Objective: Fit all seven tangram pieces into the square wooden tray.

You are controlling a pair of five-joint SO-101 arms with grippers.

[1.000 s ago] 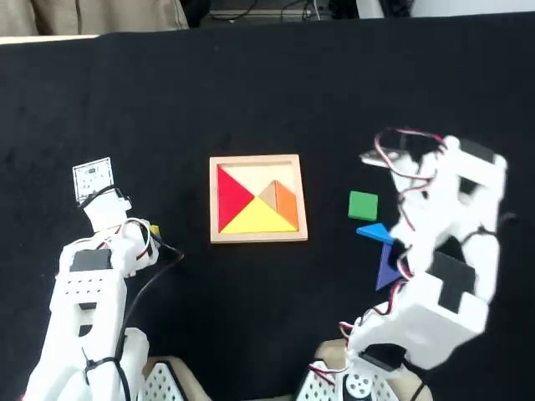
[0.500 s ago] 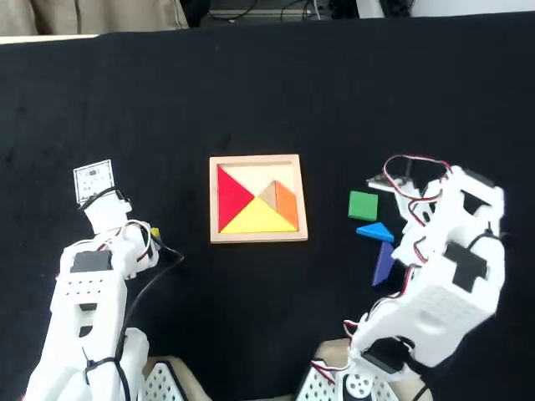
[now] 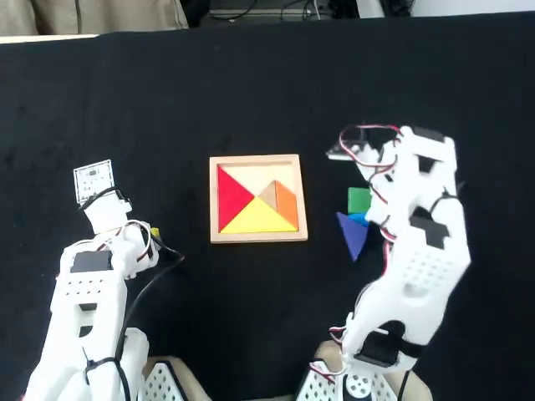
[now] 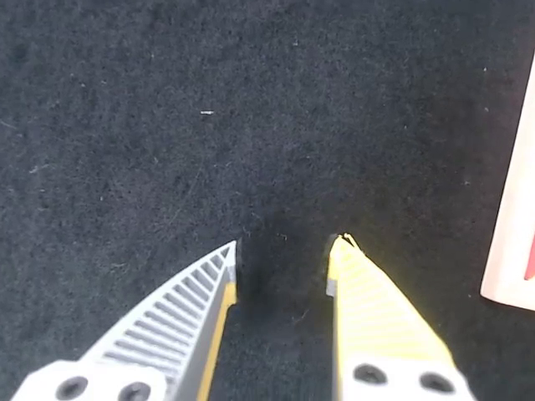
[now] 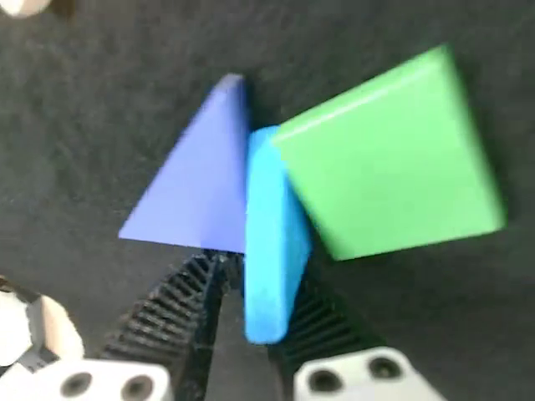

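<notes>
Swung trayward, right pincer point(image 5: 255, 280) pinches blue piece point(image 5: 269, 209) edgewise

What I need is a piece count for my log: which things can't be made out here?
High view: the right arm covers part of the green square and most of the light blue piece.
High view: the tan triangle in the tray is too small to tell piece from bare wood.
Left wrist view: the picture's edge cuts off the tray.
Right wrist view: the light blue piece covers part of the fingers.
</notes>
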